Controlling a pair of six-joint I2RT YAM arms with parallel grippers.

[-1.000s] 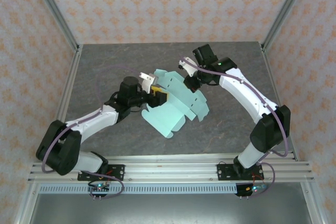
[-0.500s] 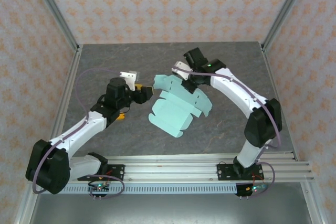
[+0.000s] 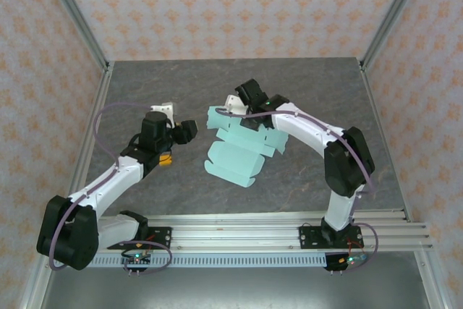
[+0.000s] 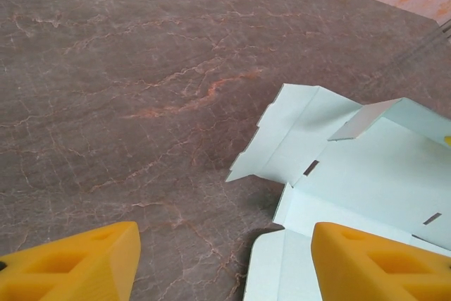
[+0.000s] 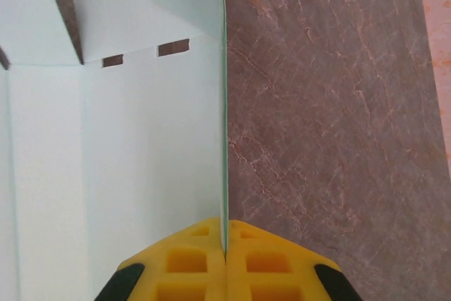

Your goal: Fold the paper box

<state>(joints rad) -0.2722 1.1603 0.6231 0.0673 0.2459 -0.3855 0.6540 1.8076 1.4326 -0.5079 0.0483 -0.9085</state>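
The paper box (image 3: 242,151) is a pale mint-blue die-cut sheet, lying mostly flat at the table's middle with some flaps lifted. My right gripper (image 3: 239,108) is at its far edge and is shut on that edge; in the right wrist view the thin card (image 5: 127,160) runs straight into the closed yellow jaws of the gripper (image 5: 225,244). My left gripper (image 3: 189,129) hovers just left of the sheet, open and holding nothing. In the left wrist view the sheet (image 4: 366,167) lies ahead to the right, and the gripper (image 4: 225,266) stands over bare table.
The table is grey marbled stone (image 3: 304,179), fenced by metal rails (image 3: 94,128) at the left and right and patterned walls behind. A small orange piece (image 3: 166,160) sits beside my left forearm. Bare table lies left and front of the sheet.
My left gripper has moved away from the sheet, opened wider and pulled back left. The right arm has swung left, dragging the sheet's far edge with it.
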